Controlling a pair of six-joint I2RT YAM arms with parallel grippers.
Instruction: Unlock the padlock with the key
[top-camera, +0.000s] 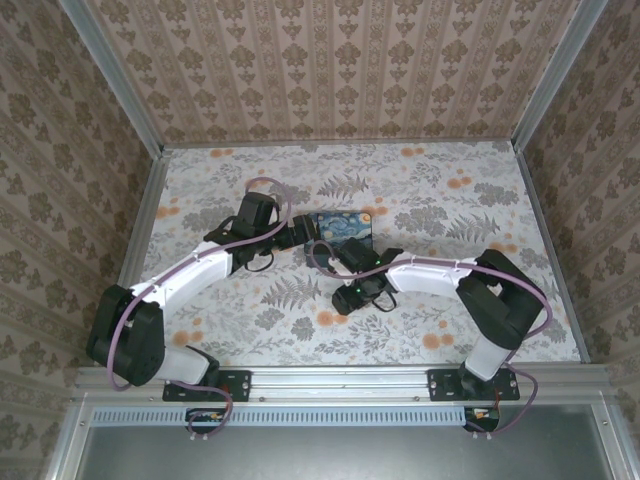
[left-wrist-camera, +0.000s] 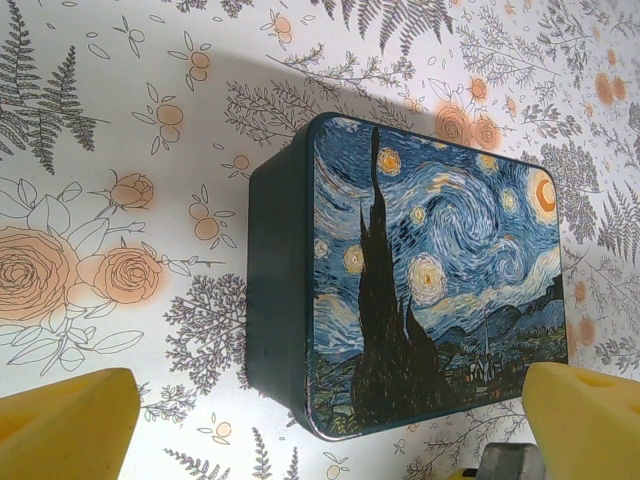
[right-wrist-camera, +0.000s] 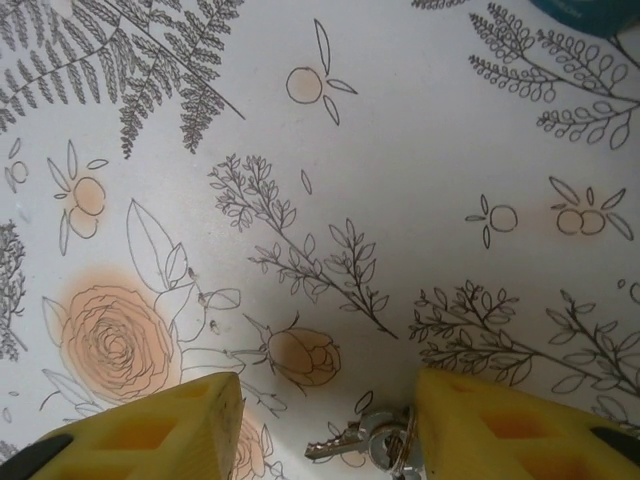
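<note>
The box (top-camera: 345, 228) is sitting on the table (top-camera: 450, 190) at the top view's centre; the key (right-wrist-camera: 340, 442) is lying at the right wrist view's bottom edge, within the right gripper (right-wrist-camera: 322, 405).

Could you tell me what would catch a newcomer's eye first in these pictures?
The painted box, with a swirling blue-and-yellow night sky on its lid, stands out near the middle of the flowered tablecloth, just ahead of the left end effector, whose yellow fingers are spread wide. Next comes the small bunch of silvery keys, lying on the cloth between the open fingers of the right end effector.
</note>
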